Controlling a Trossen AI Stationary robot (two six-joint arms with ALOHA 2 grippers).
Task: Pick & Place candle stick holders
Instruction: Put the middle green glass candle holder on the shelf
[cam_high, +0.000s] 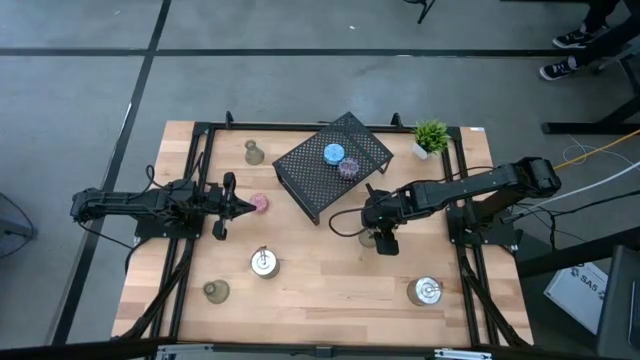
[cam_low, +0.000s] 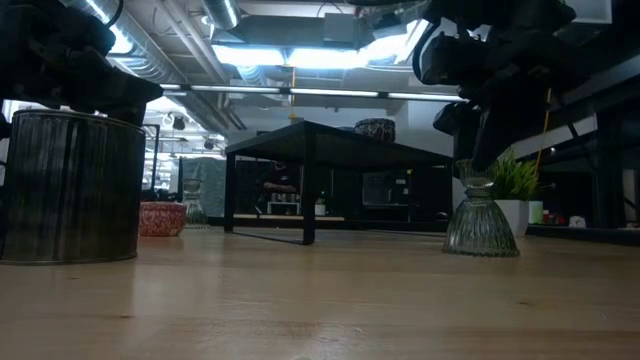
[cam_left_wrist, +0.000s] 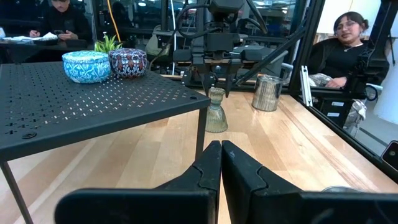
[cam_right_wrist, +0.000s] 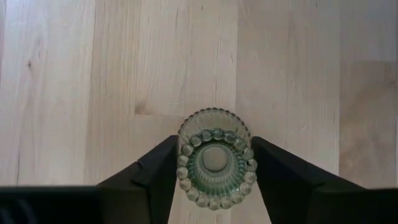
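An olive-green glass holder (cam_right_wrist: 214, 163) stands upright on its flared base on the wooden table (cam_high: 330, 290), right of the middle. It also shows in the low view (cam_low: 480, 218) and the left wrist view (cam_left_wrist: 216, 111). My right gripper (cam_right_wrist: 214, 171) is open and points down, one finger on each side of the holder's beaded top. My left gripper (cam_left_wrist: 221, 168) is shut and empty, lying level at the table's left, its tips next to a pink cup (cam_high: 259, 204). A blue cup (cam_high: 333, 153) and a purple cup (cam_high: 348, 167) stand on the black mesh rack (cam_high: 305, 180). My right gripper comes from above with its fingers (cam_right_wrist: 165, 171) close beside the glass holder's top rim (cam_right_wrist: 186, 140). I cannot tell whether they touch it. The holder stands upright on the table.
Two silver holders (cam_high: 264, 262) (cam_high: 426, 291) stand near the front edge. Olive holders stand at the front left (cam_high: 215, 291) and far left (cam_high: 254, 152). A small potted plant (cam_high: 431, 136) stands at the far right. People sit beyond the table (cam_left_wrist: 348, 50).
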